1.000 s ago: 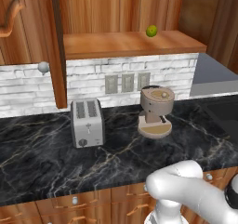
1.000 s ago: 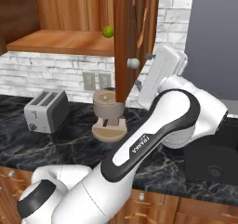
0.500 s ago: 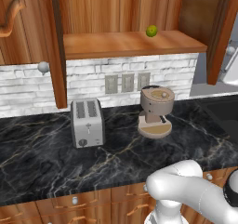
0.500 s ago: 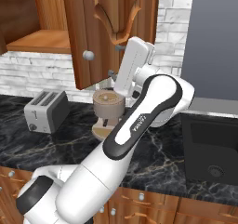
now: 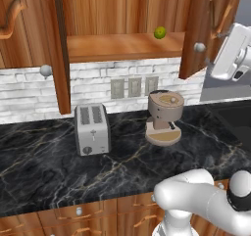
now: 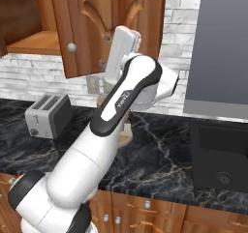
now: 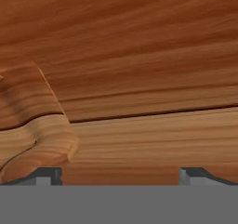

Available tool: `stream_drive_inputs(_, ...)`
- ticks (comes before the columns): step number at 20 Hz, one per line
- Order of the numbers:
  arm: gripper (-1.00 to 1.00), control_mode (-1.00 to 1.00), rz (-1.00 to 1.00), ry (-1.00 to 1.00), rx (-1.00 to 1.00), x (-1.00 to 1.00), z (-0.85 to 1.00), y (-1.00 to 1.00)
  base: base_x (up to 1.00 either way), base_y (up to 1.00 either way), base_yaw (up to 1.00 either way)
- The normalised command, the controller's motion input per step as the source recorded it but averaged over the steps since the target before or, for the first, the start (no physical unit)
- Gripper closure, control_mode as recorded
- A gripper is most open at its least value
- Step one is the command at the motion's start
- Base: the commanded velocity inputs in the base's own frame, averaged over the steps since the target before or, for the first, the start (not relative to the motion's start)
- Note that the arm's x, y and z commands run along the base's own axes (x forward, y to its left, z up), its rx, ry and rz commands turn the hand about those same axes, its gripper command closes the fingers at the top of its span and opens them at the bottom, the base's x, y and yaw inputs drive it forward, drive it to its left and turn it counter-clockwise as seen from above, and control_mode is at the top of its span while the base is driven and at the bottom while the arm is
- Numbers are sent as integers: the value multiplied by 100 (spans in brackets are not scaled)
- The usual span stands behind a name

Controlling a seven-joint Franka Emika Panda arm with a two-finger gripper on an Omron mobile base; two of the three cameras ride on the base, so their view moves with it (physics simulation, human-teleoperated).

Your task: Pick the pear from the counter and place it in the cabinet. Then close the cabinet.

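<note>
Hand view: gripper [image 7: 120, 175] pressed close to the cabinet door [image 7: 139, 79], jaws spread wide and holding nothing.
From the left base view I saw the pear [image 5: 160, 33] resting on the cabinet [image 5: 122, 46] shelf, near its right end, above the coffee machine [image 5: 164, 118]. I saw the right door [image 5: 202, 29] standing partly swung in, the toaster [image 5: 91, 129] on the counter [image 5: 49, 161] below the cabinet.
</note>
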Motion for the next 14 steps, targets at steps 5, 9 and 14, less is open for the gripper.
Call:
stream_drive_inputs(5, -100, -100, -18, 12, 0, 74, 5, 60, 0, 0, 0)
stream_drive_inputs(9, -100, -100, -28, 9, 0, 87, -9, 70, 0, 0, 0)
stream_drive_inputs(14, -100, -100, -33, 14, -1, 99, -16, 57, 0, 0, 0)
